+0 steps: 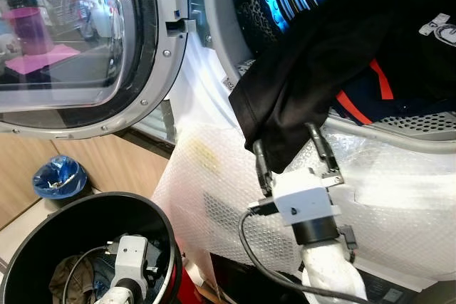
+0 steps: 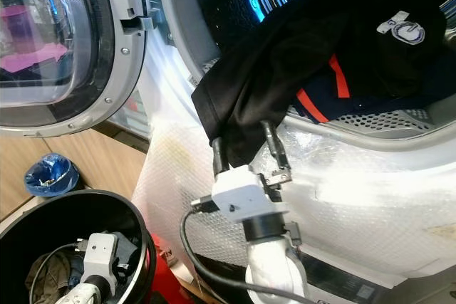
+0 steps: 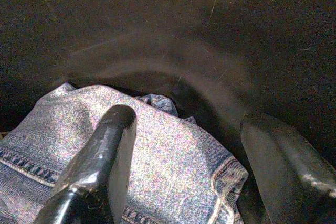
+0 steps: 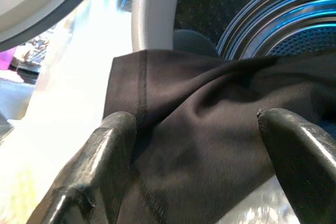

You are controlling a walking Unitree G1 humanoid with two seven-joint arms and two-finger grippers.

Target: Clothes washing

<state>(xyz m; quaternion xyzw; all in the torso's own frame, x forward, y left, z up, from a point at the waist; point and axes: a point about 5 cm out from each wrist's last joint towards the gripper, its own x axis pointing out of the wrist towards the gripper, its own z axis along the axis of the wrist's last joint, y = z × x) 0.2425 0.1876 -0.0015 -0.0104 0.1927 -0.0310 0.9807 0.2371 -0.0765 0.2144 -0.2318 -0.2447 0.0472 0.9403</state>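
Between the spread right claw (image 1: 293, 149) fingers hangs the limp black shirt (image 1: 320, 69); I'd pinch that hem

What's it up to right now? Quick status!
Right gripper open at black garment hanging over washer drum rim. Left gripper open down in black bin, over jeans. Nothing blocking.

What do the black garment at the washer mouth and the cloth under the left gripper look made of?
Black garment: likely thin, smooth synthetic knit; faint sheen, soft folds, stitched hem in the right wrist view. Cloth in the black bin under the left gripper: blue denim, by its speckled twill weave and thick seams.
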